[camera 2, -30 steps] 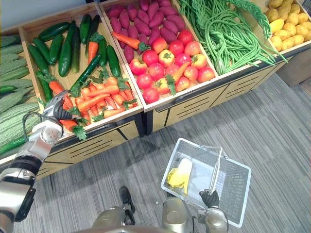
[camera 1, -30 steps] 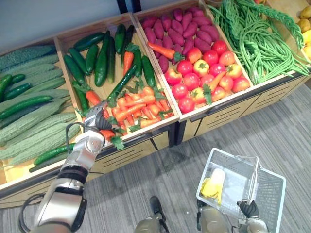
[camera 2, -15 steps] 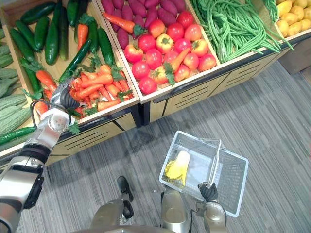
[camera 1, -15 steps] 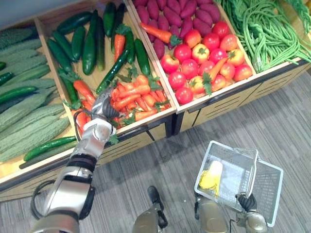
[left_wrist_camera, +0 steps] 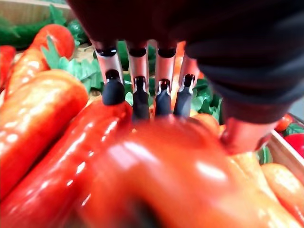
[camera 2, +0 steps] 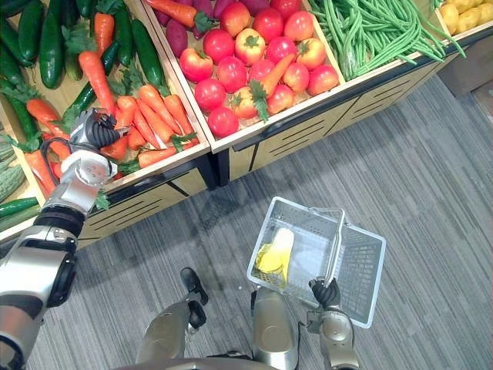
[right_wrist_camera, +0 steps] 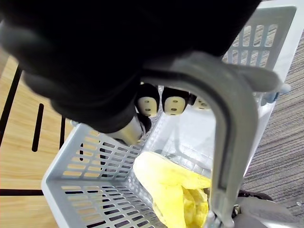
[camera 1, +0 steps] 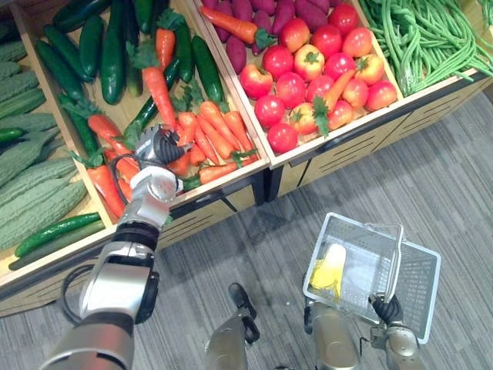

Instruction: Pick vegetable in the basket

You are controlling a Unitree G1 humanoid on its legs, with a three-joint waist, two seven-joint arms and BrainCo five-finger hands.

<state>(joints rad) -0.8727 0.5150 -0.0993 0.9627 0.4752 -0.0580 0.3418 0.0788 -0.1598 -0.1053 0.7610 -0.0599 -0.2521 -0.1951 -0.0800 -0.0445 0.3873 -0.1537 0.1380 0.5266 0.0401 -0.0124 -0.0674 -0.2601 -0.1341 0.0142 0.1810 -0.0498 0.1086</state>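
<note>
Wooden produce stand (camera 1: pixel 231 202) runs across the far side, split into bins. Grey striped carpet floor (camera 1: pixel 454 177) lies in front of it.

Far out to the L hand's left: pale green bitter gourds (camera 1: pixel 35 193). Beyond the L hand, deeper in the same bin: dark cucumbers (camera 1: pixel 108 58).

L hand (camera 1: pixel 158 146) is down in the carrot pile (camera 1: pixel 216 127), close to the bin's front lip. In the wrist view its fingers (left_wrist_camera: pixel 141 102) arch over one carrot (left_wrist_camera: pixel 161 166), w/ dark tips on its far side and the thumb by its flank. They are still closing round the carrot, which lies in the pile, w/ other carrots packed tight against it.

Right of the L hand, past a wooden divider (camera 1: pixel 248 123): tomatoes (camera 1: pixel 308 81) w/ purple sweet potatoes (camera 1: pixel 246 11) behind them. Next bin along holds green beans (camera 1: pixel 420 38).

Edges: the stand's front lip sits just under the L wrist. Open carpet lies btwn the stand and the basket.

R hand (camera 1: pixel 387 308) is low and well apart from the stand, fingers curled round the handle (right_wrist_camera: pixel 228 118) of a pale mesh basket (camera 1: pixel 420 277). A yellow item (camera 1: pixel 330 270), kind unclear, lies inside at the end nearer the L hand. Bare carpet on the basket's far and right sides.
</note>
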